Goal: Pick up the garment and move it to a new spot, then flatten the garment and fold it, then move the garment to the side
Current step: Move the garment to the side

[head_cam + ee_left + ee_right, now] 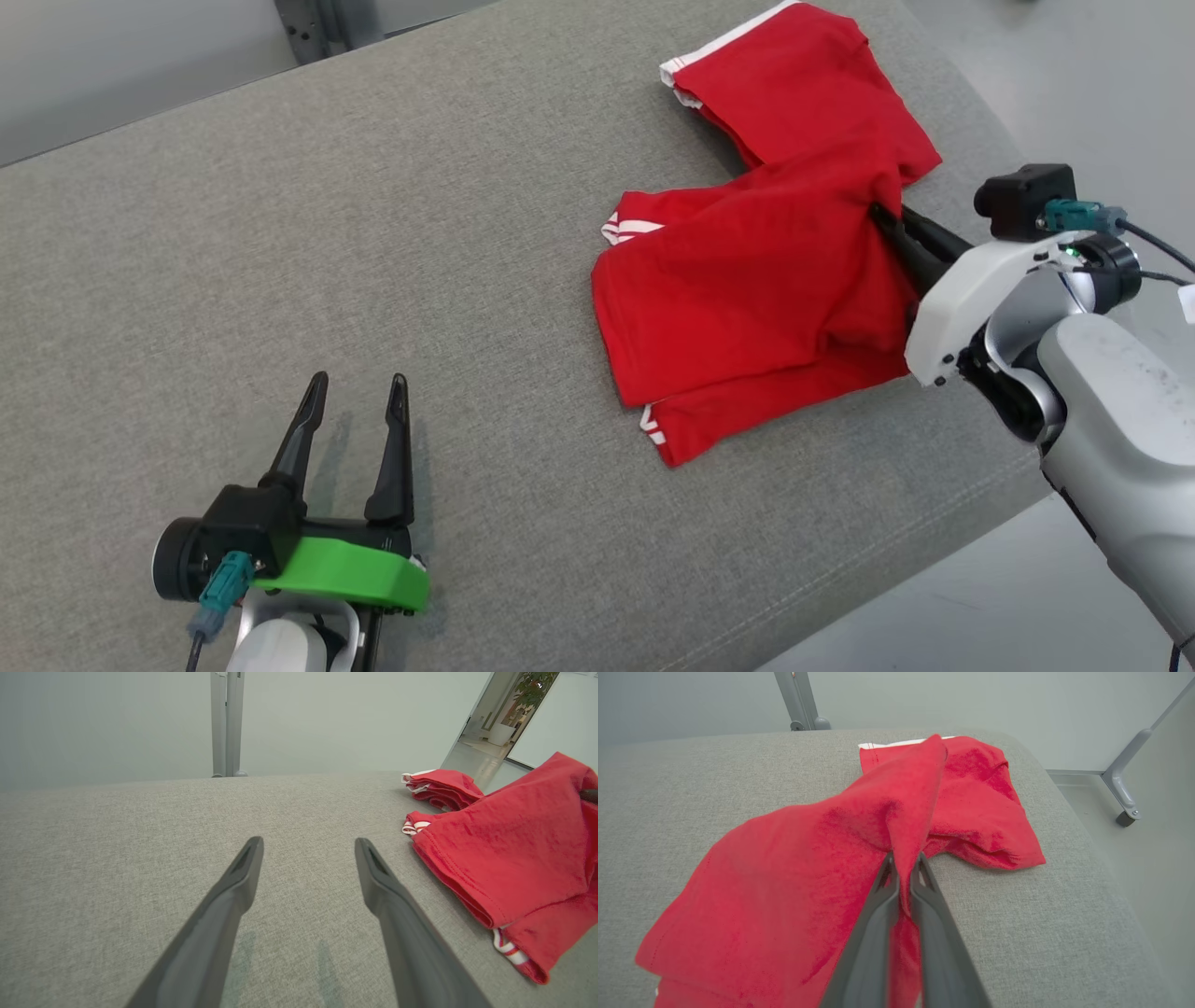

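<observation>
Broadly, my grey bench carries the red garment, heaped along its right edge toward the far corner. My right fingers are clamped on a raised fold of it. My left fingers stand apart over the bench near its front edge.

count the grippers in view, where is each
2. The left gripper is at the lower left of the head view, open over the grey padded surface, apart from the red garment. The right gripper is at the right, shut on a fold of that garment.
</observation>
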You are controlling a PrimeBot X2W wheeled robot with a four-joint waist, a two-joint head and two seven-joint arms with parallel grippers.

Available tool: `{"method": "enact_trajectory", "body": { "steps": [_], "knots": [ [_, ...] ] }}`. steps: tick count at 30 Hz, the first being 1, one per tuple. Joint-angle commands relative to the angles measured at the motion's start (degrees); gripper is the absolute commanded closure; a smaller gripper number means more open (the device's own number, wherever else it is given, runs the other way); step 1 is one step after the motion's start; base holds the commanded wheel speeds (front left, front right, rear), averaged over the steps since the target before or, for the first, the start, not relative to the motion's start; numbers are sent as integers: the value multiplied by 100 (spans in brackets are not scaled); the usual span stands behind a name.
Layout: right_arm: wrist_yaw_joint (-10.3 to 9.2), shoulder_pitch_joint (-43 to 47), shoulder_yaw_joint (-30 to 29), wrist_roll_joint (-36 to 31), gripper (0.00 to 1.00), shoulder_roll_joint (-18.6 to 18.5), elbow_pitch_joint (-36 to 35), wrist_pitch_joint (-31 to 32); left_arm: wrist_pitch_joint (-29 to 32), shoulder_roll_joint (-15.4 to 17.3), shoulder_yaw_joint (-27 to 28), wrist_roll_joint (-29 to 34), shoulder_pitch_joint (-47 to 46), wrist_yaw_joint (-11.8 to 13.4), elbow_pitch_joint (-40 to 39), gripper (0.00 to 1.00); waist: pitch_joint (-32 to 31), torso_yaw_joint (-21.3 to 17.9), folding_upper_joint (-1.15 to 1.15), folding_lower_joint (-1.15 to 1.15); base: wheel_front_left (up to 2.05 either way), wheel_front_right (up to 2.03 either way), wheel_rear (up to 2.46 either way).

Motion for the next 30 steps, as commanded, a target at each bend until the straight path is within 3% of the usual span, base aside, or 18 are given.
{"method": "enact_trajectory", "body": {
  "steps": [1,8,17,30],
  "knots": [
    [-6,-162,27,-79,100,-52,-96,50,-18,7,-1,-50,-76,23,24,0,-92,228,-1,0,0,0,0],
    [-6,-787,86,-276,100,-246,-267,431,-51,-60,-49,-123,-126,49,79,0,-144,656,-1,0,0,0,0],
    [-6,-1468,-134,-431,100,-441,306,591,-52,-116,-86,-161,-179,34,148,0,-65,1152,-1,0,0,0,0],
    [-6,-1876,-331,-799,100,-1364,1476,399,-54,-154,-215,-35,-288,-85,91,0,336,1823,-1,0,0,0,0]
  ]
}}
